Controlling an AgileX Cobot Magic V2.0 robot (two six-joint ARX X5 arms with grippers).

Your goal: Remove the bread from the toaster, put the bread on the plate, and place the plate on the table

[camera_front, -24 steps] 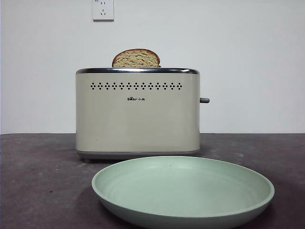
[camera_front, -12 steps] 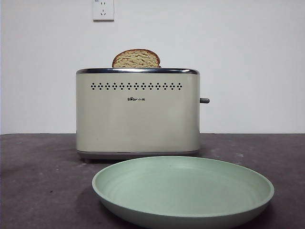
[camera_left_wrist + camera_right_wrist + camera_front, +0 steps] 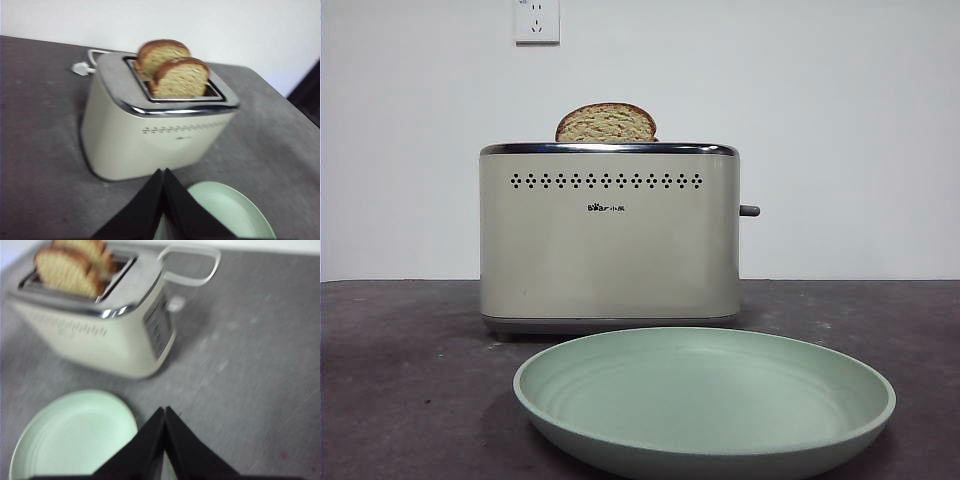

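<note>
Nothing in the front view had shifted since a second earlier: bread, toaster and plate sat exactly as before. The bread stood upright in the toaster, its domed top poking above the chrome rim. From the left wrist view two slices showed in the slots side by side, the bread nearer the vent-hole side and a second slice behind it. The toaster stood on the table, its grey lever sticking out from one end. A white cord looped away from the toaster on the table behind it. The plate lay flat on the table just in front of the toaster, apart from it, with nothing on it. The left gripper hung above the plate's edge, jaws pressed together and holding nothing. The right gripper hung beside the plate, jaws likewise closed tip to tip and empty. A wall socket showed above the toaster.
</note>
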